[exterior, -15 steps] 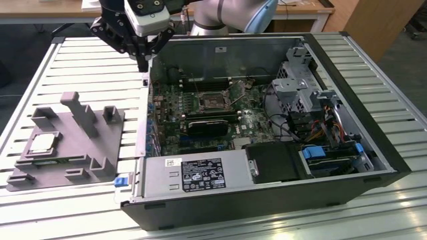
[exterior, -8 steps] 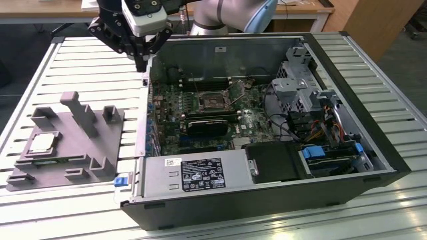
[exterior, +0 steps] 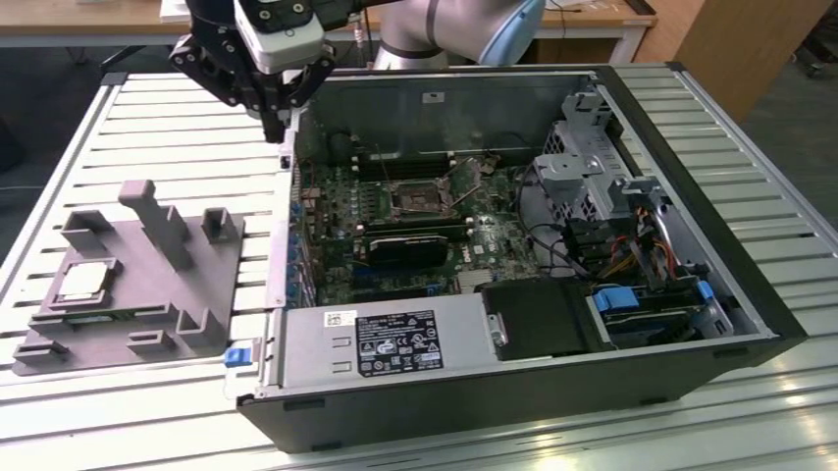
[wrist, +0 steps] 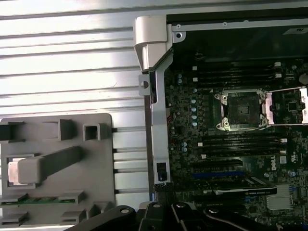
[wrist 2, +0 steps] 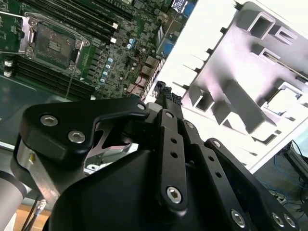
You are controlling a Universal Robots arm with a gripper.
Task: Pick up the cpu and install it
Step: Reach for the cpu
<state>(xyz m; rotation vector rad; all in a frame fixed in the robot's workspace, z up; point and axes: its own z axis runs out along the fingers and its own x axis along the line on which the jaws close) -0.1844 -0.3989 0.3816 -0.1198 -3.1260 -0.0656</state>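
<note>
One closed, empty end effector (exterior: 274, 126) near the case rim (exterior: 283, 257), cpu (exterior: 81, 282) well apart in grey fixture (exterior: 137, 292).

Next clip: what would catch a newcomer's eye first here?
The open computer case dominates the slatted table, its motherboard socket empty with the retaining plate flipped open. On the exterior view's left, the cpu sits in a grey fixture, and the hand hangs above the case's far corner on that side.
</note>
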